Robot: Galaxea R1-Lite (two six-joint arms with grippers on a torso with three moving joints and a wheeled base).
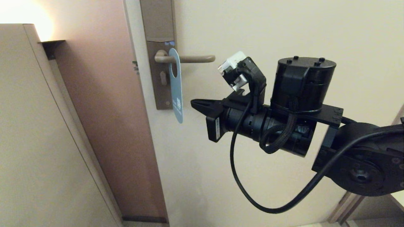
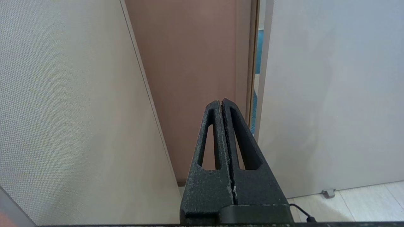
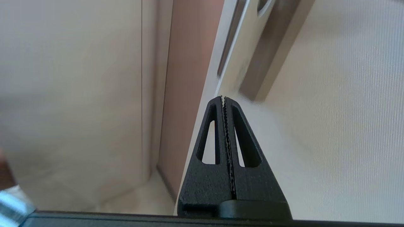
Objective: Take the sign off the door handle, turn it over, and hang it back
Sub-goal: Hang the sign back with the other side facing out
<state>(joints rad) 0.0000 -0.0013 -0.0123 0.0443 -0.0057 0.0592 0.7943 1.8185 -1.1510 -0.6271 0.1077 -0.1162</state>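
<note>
I am looking down at a beige door from the robot's head camera. The sign, blue face toward me, is hanging by its oval hole on the door handle, close to the brown backplate. It is dangling freely so its lower end is swinging slightly out from the door, which I judge leaves an edge to pinch.

I am holding the right end effector level, at about three o'clock from the sign's lower end, near it but not touching. Its two fingers are pressed together with nothing between them. I judge they will need to part before they can take the card.

The left end effector is parked low, out of the head view, pointing at the gap beside the door's edge; its fingers are also shut on nothing.

No containers are visible. A pale wall panel is filling the nine o'clock side.
</note>
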